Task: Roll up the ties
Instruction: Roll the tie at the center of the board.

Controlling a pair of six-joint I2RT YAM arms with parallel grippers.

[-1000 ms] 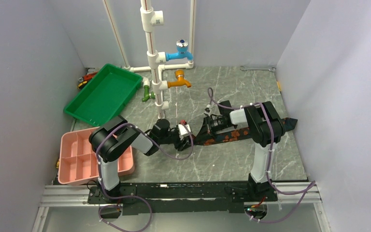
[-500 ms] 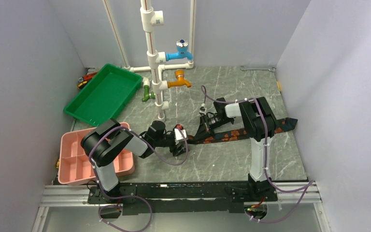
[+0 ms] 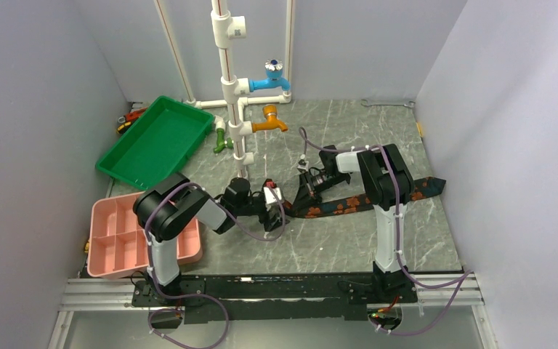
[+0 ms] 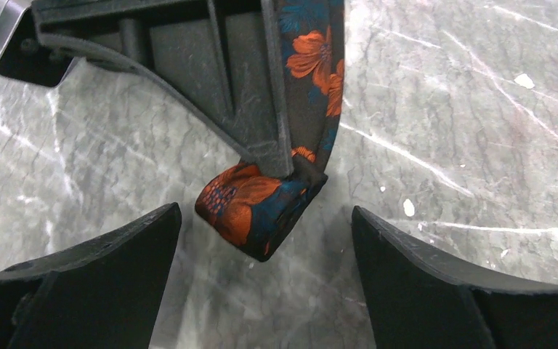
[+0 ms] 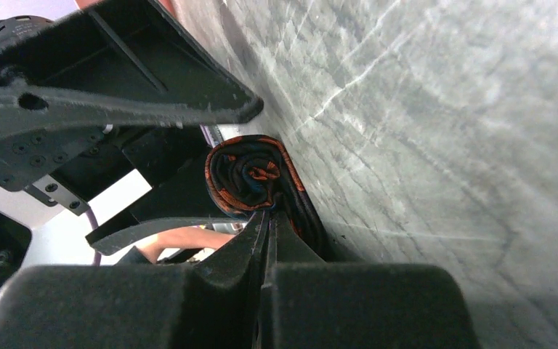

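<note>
The tie [image 3: 349, 203], dark with orange flowers, lies across the marble table from its pointed end at the right to a small rolled end [image 4: 258, 207] in the middle. My right gripper [image 3: 306, 195] is shut on the tie, its closed tips [image 5: 269, 218] pinching the roll [image 5: 251, 174] at its edge. My left gripper [image 4: 265, 283] stands open facing it, with the roll in front of the gap and touching neither finger [image 4: 116, 283]. In the right wrist view the left fingers [image 5: 116, 80] sit apart on both sides of the roll.
A white pipe stand with blue, orange and green taps [image 3: 236, 109] rises just behind the grippers. A green tray [image 3: 156, 142] lies at back left, a pink compartment tray [image 3: 116, 236] at front left, and a wrench [image 3: 389, 103] by the back wall.
My left gripper has opened wider, leaving the roll free of its fingers. The right gripper stayed about where it was, still shut on the tie.
</note>
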